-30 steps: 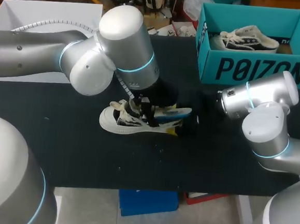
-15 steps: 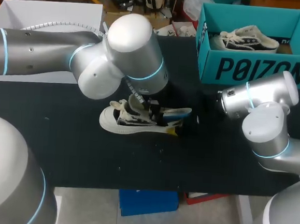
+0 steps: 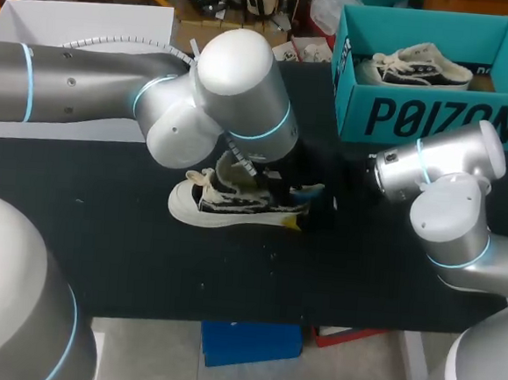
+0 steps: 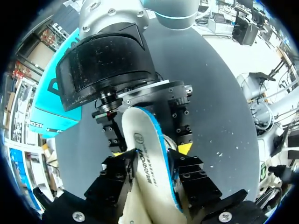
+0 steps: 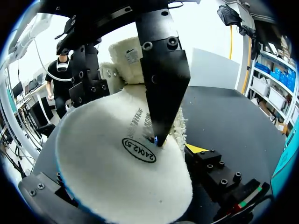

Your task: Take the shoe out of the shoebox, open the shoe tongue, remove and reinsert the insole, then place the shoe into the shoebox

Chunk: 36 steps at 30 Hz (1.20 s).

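A cream and black shoe (image 3: 222, 203) lies on its sole mid-table, toe to the left. Its white, blue-edged insole (image 3: 305, 193) sticks out over the heel. My left gripper (image 4: 150, 173) reaches down over the shoe and is closing on the insole (image 4: 148, 161), one black finger (image 4: 117, 175) at each face. My right gripper (image 3: 321, 211) comes in from the heel end. Its yellow-tipped fingers (image 4: 183, 140) stand wide and press the heel from both sides. In the right wrist view the insole (image 5: 117, 163) covers most of the shoe, with a left finger (image 5: 161, 88) in front of it.
A teal shoebox (image 3: 436, 116) stands at the back right with a second shoe (image 3: 413, 66) inside. A white box lid (image 3: 83, 18) lies at the back left, under my left arm. Bare black table (image 3: 143, 260) lies in front of the shoe.
My left arm has swung right over the shoe, and its fingers are closing from wide apart onto the insole. The right arm and the shoe have stayed where they were.
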### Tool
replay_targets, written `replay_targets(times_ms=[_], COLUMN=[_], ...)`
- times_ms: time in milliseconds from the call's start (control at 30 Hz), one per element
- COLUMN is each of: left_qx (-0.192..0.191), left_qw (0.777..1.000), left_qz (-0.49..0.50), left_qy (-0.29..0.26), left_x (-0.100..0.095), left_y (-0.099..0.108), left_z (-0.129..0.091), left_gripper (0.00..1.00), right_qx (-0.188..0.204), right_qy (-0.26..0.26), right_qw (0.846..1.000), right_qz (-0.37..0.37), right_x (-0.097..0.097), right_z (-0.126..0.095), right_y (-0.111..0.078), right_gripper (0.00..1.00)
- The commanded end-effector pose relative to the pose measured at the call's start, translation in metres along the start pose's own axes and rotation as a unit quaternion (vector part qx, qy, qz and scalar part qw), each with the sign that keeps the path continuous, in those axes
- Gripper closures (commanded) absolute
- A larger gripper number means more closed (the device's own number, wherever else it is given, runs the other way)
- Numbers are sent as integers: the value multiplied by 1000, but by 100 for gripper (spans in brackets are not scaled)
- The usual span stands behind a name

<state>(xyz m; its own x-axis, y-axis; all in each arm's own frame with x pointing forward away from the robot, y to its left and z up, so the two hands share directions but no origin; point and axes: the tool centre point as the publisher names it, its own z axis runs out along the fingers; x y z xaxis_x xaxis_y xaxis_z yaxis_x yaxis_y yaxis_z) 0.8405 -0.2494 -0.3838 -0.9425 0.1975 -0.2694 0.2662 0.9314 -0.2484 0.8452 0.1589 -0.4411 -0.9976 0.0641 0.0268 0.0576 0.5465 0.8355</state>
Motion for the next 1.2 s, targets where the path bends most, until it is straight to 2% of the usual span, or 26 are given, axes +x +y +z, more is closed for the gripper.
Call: replay_targets(times_ms=[33, 300, 467, 633, 800, 867, 1033, 1200], left_qx=[-1, 30, 71, 111, 181, 219, 290, 375], left_qw=[1000, 999, 997, 992, 980, 970, 950, 917], left_qz=[-4, -2, -5, -10, -17, -14, -23, -38], left_qy=[-5, 14, 40, 64, 88, 100, 109, 131], left_x=[2, 16, 33, 45, 50, 50, 43, 30], left_y=[-2, 4, 14, 15, 0, -8, -25, -40], left_z=[3, -15, -42, -66, -102, -119, -155, -198], left_gripper=[100, 100, 100, 100, 100, 100, 100, 100], right_qx=[1, 1, 1, 1, 1, 1, 1, 1], right_qy=[0, 0, 0, 0, 0, 0, 0, 0], right_qw=[1000, 1000, 1000, 1000, 1000, 1000, 1000, 1000], right_qz=[1, 1, 1, 1, 1, 1, 1, 1], right_x=[0, 0, 0, 0, 0, 0, 0, 0], right_z=[1, 1, 1, 1, 1, 1, 1, 1], right_y=[0, 0, 0, 0, 0, 0, 0, 0], right_gripper=[100, 100, 100, 100, 100, 100, 100, 100])
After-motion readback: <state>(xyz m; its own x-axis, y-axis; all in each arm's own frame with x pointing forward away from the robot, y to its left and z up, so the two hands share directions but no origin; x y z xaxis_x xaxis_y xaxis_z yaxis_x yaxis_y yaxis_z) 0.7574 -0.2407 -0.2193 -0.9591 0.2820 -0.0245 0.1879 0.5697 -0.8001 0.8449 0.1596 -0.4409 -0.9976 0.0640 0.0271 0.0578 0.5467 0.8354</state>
